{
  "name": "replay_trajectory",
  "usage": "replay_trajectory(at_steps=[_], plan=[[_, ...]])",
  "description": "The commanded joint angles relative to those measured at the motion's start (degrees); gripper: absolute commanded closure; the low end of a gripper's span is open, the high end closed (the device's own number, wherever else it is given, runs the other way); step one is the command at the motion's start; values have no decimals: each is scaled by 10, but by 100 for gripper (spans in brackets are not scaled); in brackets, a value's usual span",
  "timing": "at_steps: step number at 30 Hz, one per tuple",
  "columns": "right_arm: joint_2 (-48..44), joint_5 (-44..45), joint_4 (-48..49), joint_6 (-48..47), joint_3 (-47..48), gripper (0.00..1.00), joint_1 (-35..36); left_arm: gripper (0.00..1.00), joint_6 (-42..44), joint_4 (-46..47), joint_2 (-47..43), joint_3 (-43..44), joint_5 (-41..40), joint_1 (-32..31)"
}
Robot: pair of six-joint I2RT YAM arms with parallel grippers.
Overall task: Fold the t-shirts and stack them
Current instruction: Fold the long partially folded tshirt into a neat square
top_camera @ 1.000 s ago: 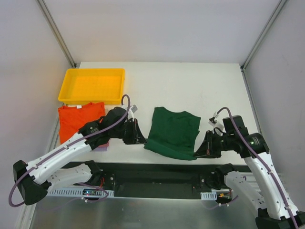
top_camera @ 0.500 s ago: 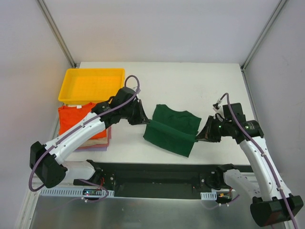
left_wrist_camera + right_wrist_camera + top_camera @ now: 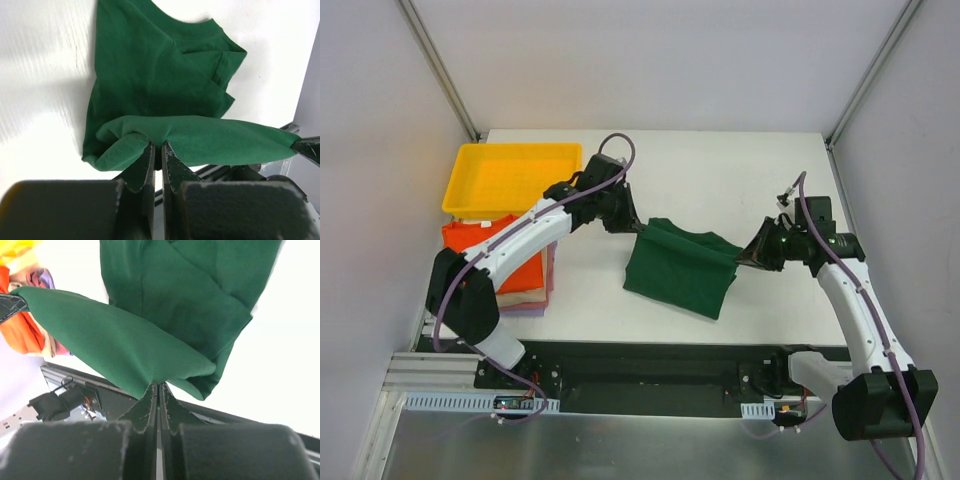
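- The dark green t-shirt (image 3: 680,282) is found near the middle of the table (image 3: 720,170). Most of it lies flat, while one edge is held up off the surface as a taut band.
- That band is stretched between the two grippers and sits over the far part of the garment. In the wrist views the neckline and a sleeve are seen lying flat under it.
- The edge is judged to be held high and tight so that it can be carried across the shirt without dragging or wrinkling. A fold in half appears to be under way and not yet laid down.
- The left gripper (image 3: 638,229) is clamped on the left corner of the raised edge, with cloth bunched between its closed fingers.
- The right gripper (image 3: 742,262) is pinched shut on the opposite corner, so the load is shared evenly and the fold line is kept straight.
- To the left, well apart from the green shirt, a folded orange t-shirt (image 3: 525,272) is seen on top of a stack. Beige and lilac edges (image 3: 530,308) show beneath it.
- The stack is judged to be where the green shirt is meant to go once folded.
- A yellow tray (image 3: 455,190) stands just beyond the stack and is not involved in the fold.
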Motion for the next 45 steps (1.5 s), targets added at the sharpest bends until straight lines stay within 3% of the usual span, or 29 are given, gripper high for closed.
replay_trajectory(at_steps=[1, 5, 14, 18, 22, 24, 25, 26, 27, 28, 29, 32, 34, 38, 43, 45], plan=[[24, 10, 65, -1, -15, 100, -23, 100, 37, 10, 49, 49, 0, 11], [64, 7, 108, 9, -27, 100, -34, 100, 46, 10, 91, 72, -11, 18], [118, 101, 213, 51, -58, 100, -45, 100, 68, 9, 202, 142, -1, 31], [178, 86, 251, 57, -53, 100, -52, 100, 76, 9, 242, 172, 1, 37], [229, 98, 304, 65, -44, 95, -57, 84, 91, 9, 277, 209, -3, 40], [254, 93, 301, 46, -5, 94, -70, 61, 102, 9, 281, 227, -7, 43], [259, 104, 287, 43, 11, 90, -70, 42, 109, 9, 276, 229, -8, 44], [257, 113, 265, 40, 29, 78, -70, 22, 120, 9, 270, 233, -8, 44], [252, 117, 251, 34, 40, 59, -70, 16, 131, 9, 262, 234, -4, 44], [243, 122, 236, 33, 48, 32, -70, 9, 137, 9, 251, 230, -1, 44], [227, 130, 217, 29, 55, 21, -70, 1, 138, 9, 240, 222, 1, 44], [168, 143, 191, 23, 36, 12, -69, 1, 152, 10, 207, 185, 21, 44], [118, 101, 209, 26, -5, 1, -68, 1, 164, 11, 190, 147, 33, 44], [54, -31, 288, 50, -95, 4, -41, 1, 167, 44, 149, 73, 74, 43], [51, -46, 324, 69, -109, 4, 17, 1, 141, 120, 137, 62, 226, 40], [66, -37, 339, 76, -108, 4, 25, 1, 121, 139, 160, 75, 244, 34]])
